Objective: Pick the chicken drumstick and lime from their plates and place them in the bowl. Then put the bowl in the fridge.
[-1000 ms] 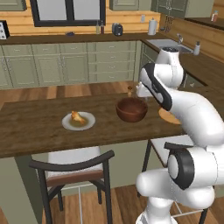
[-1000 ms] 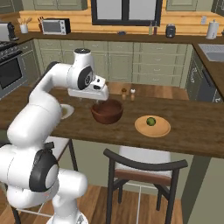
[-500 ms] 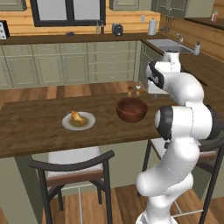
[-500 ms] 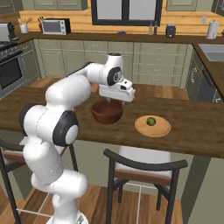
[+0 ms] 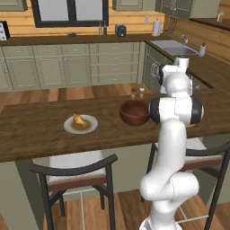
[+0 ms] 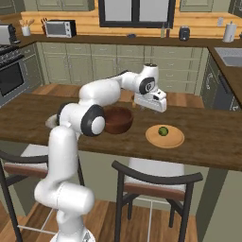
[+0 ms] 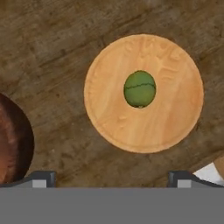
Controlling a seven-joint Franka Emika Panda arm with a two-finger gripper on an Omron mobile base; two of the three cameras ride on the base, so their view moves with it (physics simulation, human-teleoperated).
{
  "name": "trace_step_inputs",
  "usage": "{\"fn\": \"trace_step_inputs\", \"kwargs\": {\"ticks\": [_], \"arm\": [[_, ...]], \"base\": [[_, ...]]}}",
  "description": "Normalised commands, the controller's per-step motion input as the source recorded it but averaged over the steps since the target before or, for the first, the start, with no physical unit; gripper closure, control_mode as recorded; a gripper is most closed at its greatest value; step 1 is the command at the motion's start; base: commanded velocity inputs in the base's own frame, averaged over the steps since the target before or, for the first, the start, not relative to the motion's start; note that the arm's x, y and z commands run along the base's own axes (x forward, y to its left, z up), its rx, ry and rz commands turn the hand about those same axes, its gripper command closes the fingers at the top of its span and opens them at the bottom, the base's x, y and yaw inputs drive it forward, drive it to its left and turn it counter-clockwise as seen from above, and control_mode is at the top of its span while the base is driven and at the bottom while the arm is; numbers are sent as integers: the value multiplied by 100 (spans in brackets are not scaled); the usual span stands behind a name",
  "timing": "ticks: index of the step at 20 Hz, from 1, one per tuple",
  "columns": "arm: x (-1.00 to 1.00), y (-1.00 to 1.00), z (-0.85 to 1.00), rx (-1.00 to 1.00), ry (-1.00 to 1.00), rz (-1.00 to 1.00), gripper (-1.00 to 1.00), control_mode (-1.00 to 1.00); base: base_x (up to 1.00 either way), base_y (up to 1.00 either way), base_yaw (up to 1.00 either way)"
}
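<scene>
The gripper (image 6: 156,107) hangs wide open and holds nothing, above the counter (image 6: 208,142) between the bowl (image 6: 116,120) and the tan plate (image 6: 164,136); in the hand view only its two tips peek in at the bottom. The lime (image 7: 140,89) sits in the middle of that plate; the bowl is cut off at the left edge there. Far to the left, the chicken drumstick (image 5: 80,120) lies on the white plate (image 5: 81,125); the arm hides part of the bowl in the left base view.

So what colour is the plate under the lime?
Light tan, wood-grained plate under the green lime, clearest in the hand view.
</scene>
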Motion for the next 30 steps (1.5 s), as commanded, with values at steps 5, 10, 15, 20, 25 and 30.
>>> {"fn": "trace_step_inputs", "kwargs": {"ticks": [5, 10, 15, 20, 25, 30], "arm": [[30, -45, -61, 0, -11, -11, -100, -100], [1, -32, -54, 0, 0, -9, -100, -100], [-22, 6, -41, -10, -13, -1, -100, -100], [-14, 15, -12, -16, -2, 0, -100, -100], [6, 0, -20, -8, -4, 1, -100, -100], [4, -22, -11, 4, 0, 0, -100, -100]], "base": [[0, 0, 0], [0, 0, 0], [0, 0, 0], [0, 0, 0], [0, 0, 0], [0, 0, 0]]}}
